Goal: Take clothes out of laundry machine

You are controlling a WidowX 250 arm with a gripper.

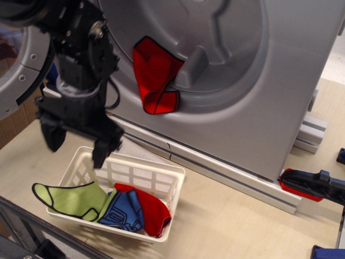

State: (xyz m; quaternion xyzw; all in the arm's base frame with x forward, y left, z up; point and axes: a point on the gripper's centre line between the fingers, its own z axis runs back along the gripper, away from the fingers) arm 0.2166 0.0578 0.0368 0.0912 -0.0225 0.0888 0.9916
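Note:
The silver-grey laundry machine (280, 97) fills the back, its ribbed round drum (215, 38) facing me. A red cloth (155, 75) with black edging hangs in the drum's lower left, against a rib. My black gripper (76, 147) hangs open and empty above the far left corner of the white basket (171, 186), left of the drum. In the basket lie a light green cloth (70, 198), a blue cloth (125, 211) and another red cloth (152, 209).
The round ringed door (19, 70) stands open at the far left behind the arm. A red and black tool (310, 185) lies on the wooden table at the right. A metal rail (215, 167) runs along the machine's base. A dark bar (32, 221) crosses the lower left corner.

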